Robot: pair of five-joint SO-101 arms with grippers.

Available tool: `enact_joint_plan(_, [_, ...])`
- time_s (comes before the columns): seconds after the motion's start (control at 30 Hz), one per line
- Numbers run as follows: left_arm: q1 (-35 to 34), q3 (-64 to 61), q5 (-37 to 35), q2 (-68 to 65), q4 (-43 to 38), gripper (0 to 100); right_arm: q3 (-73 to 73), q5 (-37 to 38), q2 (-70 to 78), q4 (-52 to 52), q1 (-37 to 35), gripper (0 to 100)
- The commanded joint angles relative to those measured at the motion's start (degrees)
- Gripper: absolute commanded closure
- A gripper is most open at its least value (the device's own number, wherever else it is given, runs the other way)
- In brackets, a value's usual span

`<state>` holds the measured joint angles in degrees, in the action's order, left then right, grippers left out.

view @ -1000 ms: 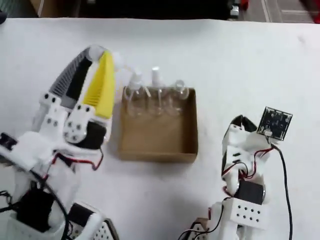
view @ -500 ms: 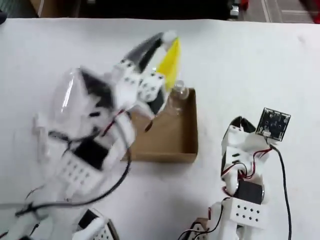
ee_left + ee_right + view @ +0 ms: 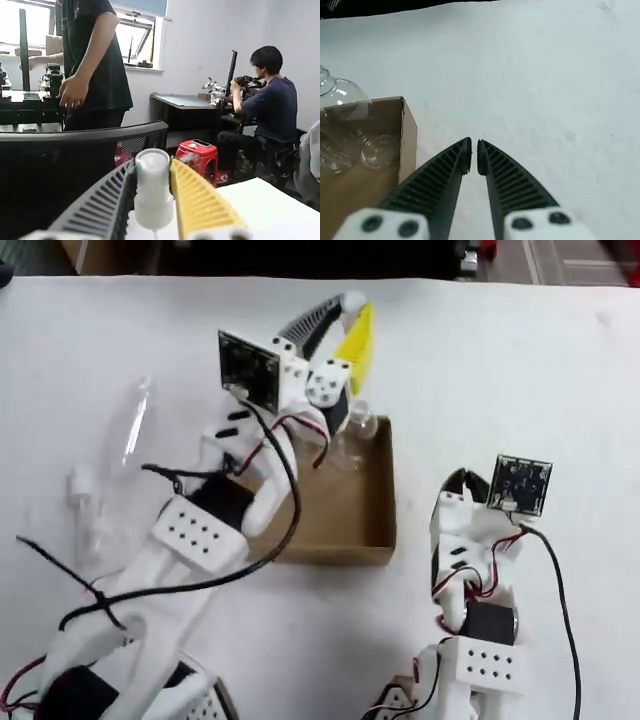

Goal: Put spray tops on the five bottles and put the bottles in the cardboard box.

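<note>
L arm stretched fwd, L gripper [image 3: 350, 310] pinching spray top [image 3: 153, 190], R arm folded back, R gripper [image 3: 474, 150] closed

Clear bottles [image 3: 355, 430] sit at the cardboard box's [image 3: 340, 510] far end (a loose bottle [image 3: 128, 425] lies outside it).

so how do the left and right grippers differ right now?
Left gripper is shut on a spray top; right gripper is shut on nothing. Left reaches out beyond the far wall of the box; right sits back beside the box, angled down at bare table. Left has one yellow and one grey finger; right's are both black. Both have ribbed fingers.
</note>
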<state>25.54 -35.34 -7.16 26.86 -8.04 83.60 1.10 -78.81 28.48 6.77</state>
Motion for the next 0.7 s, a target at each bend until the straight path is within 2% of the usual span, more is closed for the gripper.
enact_joint_plan(0.0, [0.0,3.9,5.0,-1.4,-2.9,98,-0.5,0.8,-0.1,-1.2,-0.2,98.1])
enact_joint_plan(0.33, [0.1,-3.1,6.9,-4.3,-13.9,98,-0.5,1.1,-0.1,-1.3,-0.2,97.8])
enact_joint_plan(0.67, [0.2,-6.6,6.6,3.8,-14.2,98,-0.5,1.2,-0.1,-1.3,-0.2,97.8])
